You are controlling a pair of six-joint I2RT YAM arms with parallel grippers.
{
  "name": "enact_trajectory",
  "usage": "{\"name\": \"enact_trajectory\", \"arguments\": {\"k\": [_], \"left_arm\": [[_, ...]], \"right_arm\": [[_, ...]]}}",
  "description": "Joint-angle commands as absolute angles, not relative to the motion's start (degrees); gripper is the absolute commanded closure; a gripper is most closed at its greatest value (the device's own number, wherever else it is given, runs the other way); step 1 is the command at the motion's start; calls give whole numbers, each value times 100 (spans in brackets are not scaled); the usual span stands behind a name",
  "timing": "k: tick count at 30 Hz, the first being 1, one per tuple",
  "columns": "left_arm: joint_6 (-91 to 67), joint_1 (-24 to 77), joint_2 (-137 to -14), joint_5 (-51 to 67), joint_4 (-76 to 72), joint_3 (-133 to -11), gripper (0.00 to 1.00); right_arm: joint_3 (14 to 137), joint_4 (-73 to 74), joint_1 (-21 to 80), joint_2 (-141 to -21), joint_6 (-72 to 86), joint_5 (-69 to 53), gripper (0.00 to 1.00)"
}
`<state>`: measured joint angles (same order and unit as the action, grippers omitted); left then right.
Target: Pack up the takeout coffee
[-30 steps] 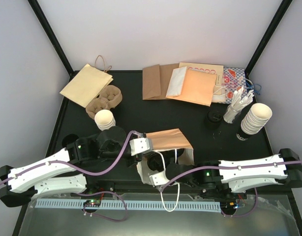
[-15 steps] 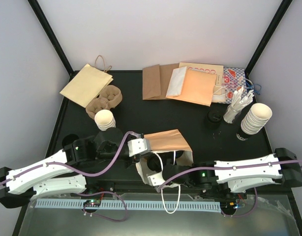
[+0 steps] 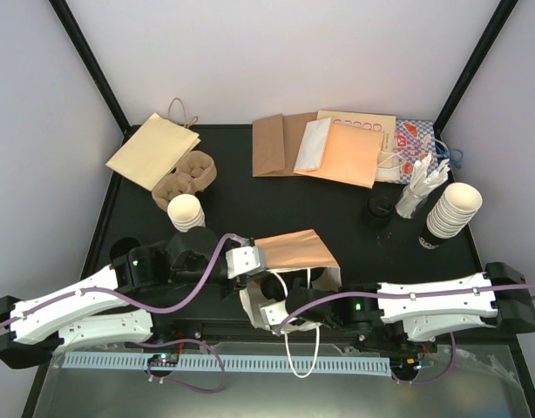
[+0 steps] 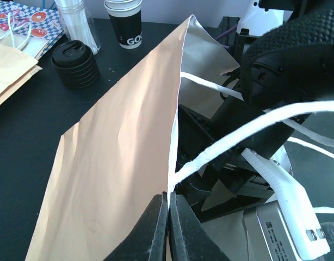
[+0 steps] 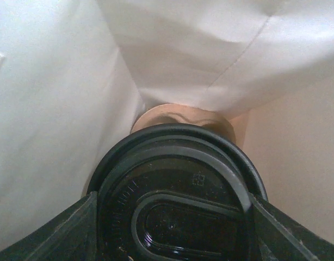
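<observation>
- The bag (image 3: pixel 298 248) stands upright near the middle of the table's (image 3: pixel 276 196) near edge, with its mouth upwards, so a cup can be lowered in from above.
- The left gripper (image 4: pixel 168 217) is clenched on the bag's rim, its fingers pinched flat on the brown panel's edge. My reading is that this grip holds up the far panel and props the mouth open. It also steadies the light bag against a push from the other arm.
- The white handle (image 4: pixel 248 136) hangs loose across the mouth, passing beneath the right arm. It could snag when the arm withdraws.
- The right gripper (image 5: pixel 169 220) is grasping a cup (image 5: pixel 175 201). Its jaws stand wide, one against each side of the black lid (image 5: pixel 156 157), which fills the space between them.
- The cup is inside the bag mouth, with white lining to the left, to the right and ahead of it. It sits squarely in the gripper, lid towards the wrist camera and body hidden behind the lid.
- Deeper in, just past the lid, there is a tan rounded shape (image 5: pixel 180 115) at the bag's folded end. I cannot tell what it is, or whether the cup touches it.
- I judge this to be mid-insertion, with the cup not yet let go. The next move calls for a slow descent and a clean release.
</observation>
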<state>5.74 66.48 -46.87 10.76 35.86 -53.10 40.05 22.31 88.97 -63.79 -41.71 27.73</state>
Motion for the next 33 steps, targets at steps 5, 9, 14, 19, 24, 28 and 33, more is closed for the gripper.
{"name": "enact_trajectory", "arguments": {"k": [5, 9, 14, 19, 24, 28, 33], "left_arm": [[477, 6730, -4675, 1202, 3592, -5379, 97], [460, 6764, -4655, 1201, 3579, -5379, 97], [448, 6782, -4641, 1217, 3530, -5366, 97], [431, 6785, -4645, 1197, 3500, -5318, 92], [388, 6785, -4540, 1121, 3464, -5322, 70], [-89, 6770, -4495, 599, 3502, -5514, 46], [-642, 6631, -4512, -214, 3590, -5896, 16]], "right_arm": [[4335, 2148, 8650, -6498, -3739, 2449, 52], [4349, 2158, 8636, -6735, -3693, 2616, 52], [4327, 1929, 8631, -6939, -3792, 2875, 52], [4286, 1744, 8630, -6949, -3817, 2716, 52], [4185, 1669, 8631, -6857, -3801, 2512, 53], [4093, 1601, 8638, -6756, -3894, 2505, 53], [4013, 1540, 8627, -6715, -3964, 2519, 53]]}}
